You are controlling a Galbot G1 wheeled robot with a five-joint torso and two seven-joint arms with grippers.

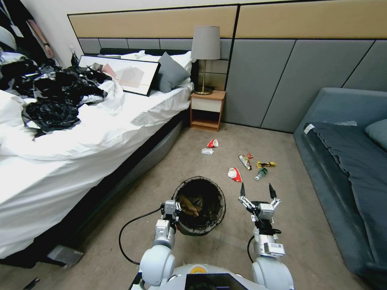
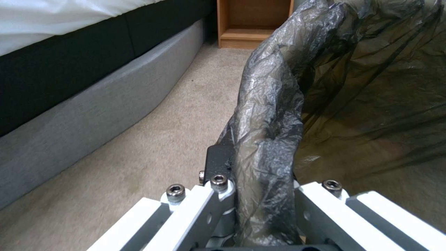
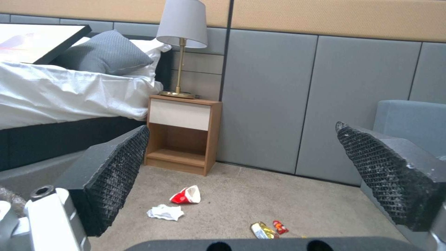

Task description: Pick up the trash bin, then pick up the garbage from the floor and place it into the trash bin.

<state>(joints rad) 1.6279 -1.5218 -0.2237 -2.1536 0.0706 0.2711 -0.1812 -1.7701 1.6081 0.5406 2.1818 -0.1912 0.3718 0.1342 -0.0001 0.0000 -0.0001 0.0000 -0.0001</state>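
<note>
Head view: low at centre frame, the light, thin-walled trash bin is gripped at its slippery, bag-lined rim by the left gripper, while the right gripper is held wide open and empty.

bin: blk-lined, upright | garbage: scattered on carpet beyond

Trash bin between left hand and right hand; garbage on floor beyond.
</note>
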